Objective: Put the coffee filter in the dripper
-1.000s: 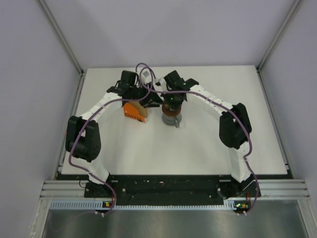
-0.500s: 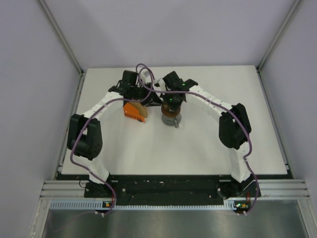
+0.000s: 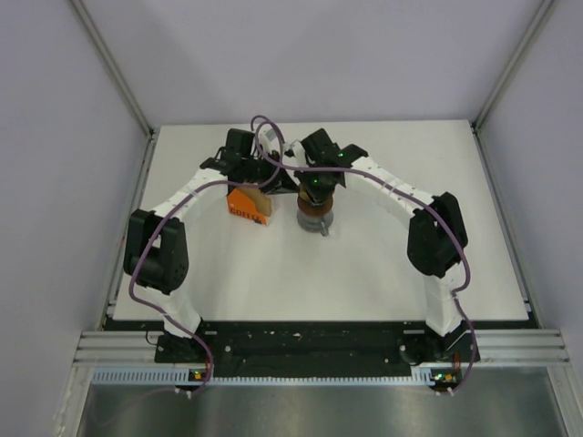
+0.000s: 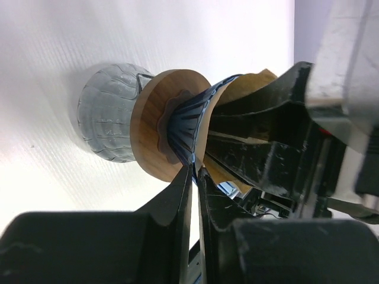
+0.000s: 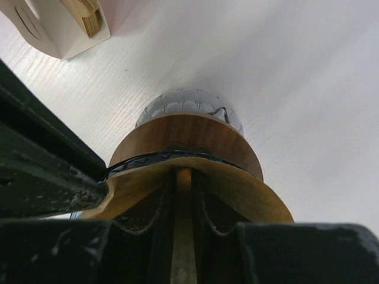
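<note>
The dripper (image 3: 315, 211), a dark ribbed funnel (image 4: 185, 121) with a wooden collar (image 5: 189, 133), stands on a clear grey cup (image 4: 106, 121) at mid-table. The tan coffee filter (image 5: 249, 189) sits in the funnel's mouth, its rim spread over the edge; it also shows in the left wrist view (image 4: 240, 89). My right gripper (image 5: 184, 177) comes down from above, slightly open and opening inside the filter. My left gripper (image 4: 195, 171) is shut at the dripper's rim from the left side, its tips pinching the edge.
The orange pack printed "COFFEE" (image 3: 248, 205) stands just left of the dripper, under my left arm; its open end with stacked filters shows in the right wrist view (image 5: 65, 23). Both grippers crowd close together over the dripper.
The right arm's elbow has shifted slightly to the right. Both grippers stay at the dripper with almost no movement.
</note>
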